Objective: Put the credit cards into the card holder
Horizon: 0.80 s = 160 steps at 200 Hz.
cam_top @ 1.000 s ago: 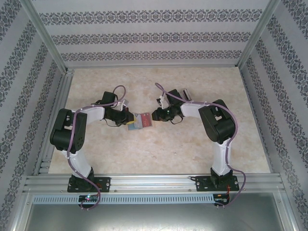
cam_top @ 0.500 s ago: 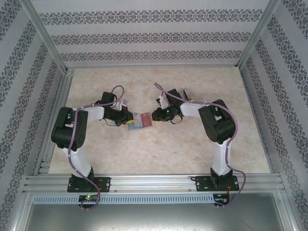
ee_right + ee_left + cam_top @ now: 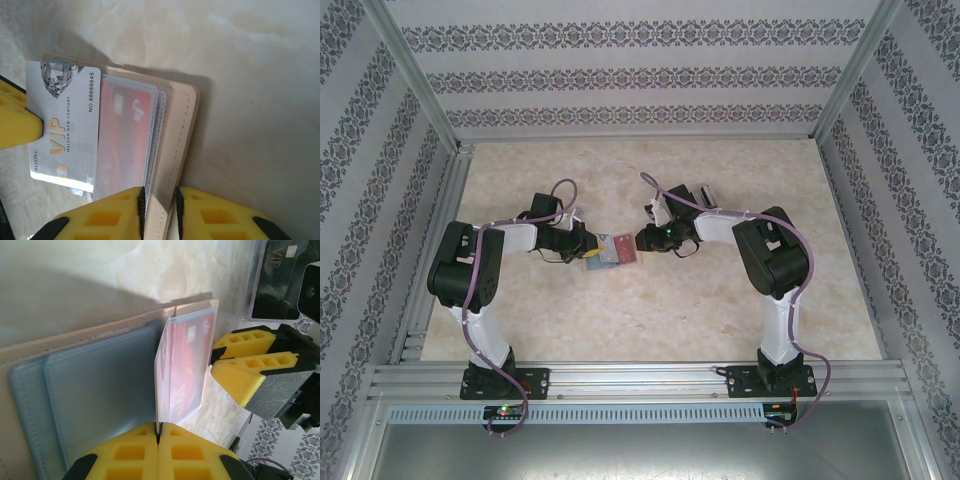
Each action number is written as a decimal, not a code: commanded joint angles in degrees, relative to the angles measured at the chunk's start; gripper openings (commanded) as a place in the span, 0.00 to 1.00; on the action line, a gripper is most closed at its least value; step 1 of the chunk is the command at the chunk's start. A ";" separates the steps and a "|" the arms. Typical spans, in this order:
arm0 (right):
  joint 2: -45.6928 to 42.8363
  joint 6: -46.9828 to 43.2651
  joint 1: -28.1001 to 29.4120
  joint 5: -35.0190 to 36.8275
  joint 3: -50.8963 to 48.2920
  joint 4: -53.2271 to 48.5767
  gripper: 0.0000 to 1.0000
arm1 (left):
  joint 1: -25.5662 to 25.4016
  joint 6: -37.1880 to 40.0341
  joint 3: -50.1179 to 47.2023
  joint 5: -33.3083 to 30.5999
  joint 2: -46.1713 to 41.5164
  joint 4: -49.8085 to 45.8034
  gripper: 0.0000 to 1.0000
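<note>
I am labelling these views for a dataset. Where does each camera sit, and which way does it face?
Top external: above and behind the bases, looking down at the table; both whole arms show, left gripper and right gripper both at the card holder.
Left wrist: looks along its shut fingers across the holder.
Right wrist: looks along its fingers, clamped on the holder's cover, at the silver VIP card.
Shared: both wrist views show the red card in its clear sleeve.

Lettering on two cards
The silver card (image 3: 62, 130) read "VIP", "MALSON NEW CENTURY", "NO 88888845"; the black card (image 3: 276, 290) read "VIP".
</note>
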 commanded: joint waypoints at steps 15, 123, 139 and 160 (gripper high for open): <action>0.95 -1.59 0.81 0.87 1.32 -1.66 0.27 | 0.10 -0.52 -0.91 0.07 1.29 0.67 0.00; 1.00 -1.71 0.82 0.87 1.54 -1.98 0.27 | -0.88 0.09 -0.66 0.57 2.83 0.16 0.00; 1.01 -1.68 0.81 0.74 1.54 -1.99 0.27 | -0.99 -0.02 -0.82 0.85 2.98 0.30 0.00; 1.03 -1.76 0.81 0.74 1.54 -2.02 0.27 | -1.29 -0.15 -0.69 1.19 3.07 0.34 0.00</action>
